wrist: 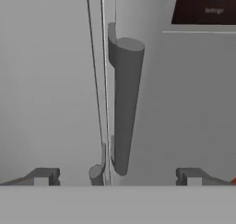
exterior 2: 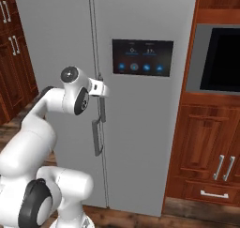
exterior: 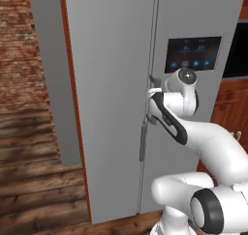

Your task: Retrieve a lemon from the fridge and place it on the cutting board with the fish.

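Wide-open tool (wrist: 118, 177) astride fridge handle (wrist: 125, 103)

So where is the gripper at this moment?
The gripper is at the middle seam of the fridge, jaws open, facing the right door's bar handle, just below the dark control panel.

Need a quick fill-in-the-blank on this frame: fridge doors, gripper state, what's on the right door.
1. Both doors of the tall plain grey double-door fridge are ____.
2. The two dark fingers of the gripper stand ____, either side of a grey vertical bar handle.
3. The dark control panel sits on the fridge's ____ door.
4. Right of the fridge, a black microwave is set into ____ cabinets.

Missing words: closed; open; right; wooden
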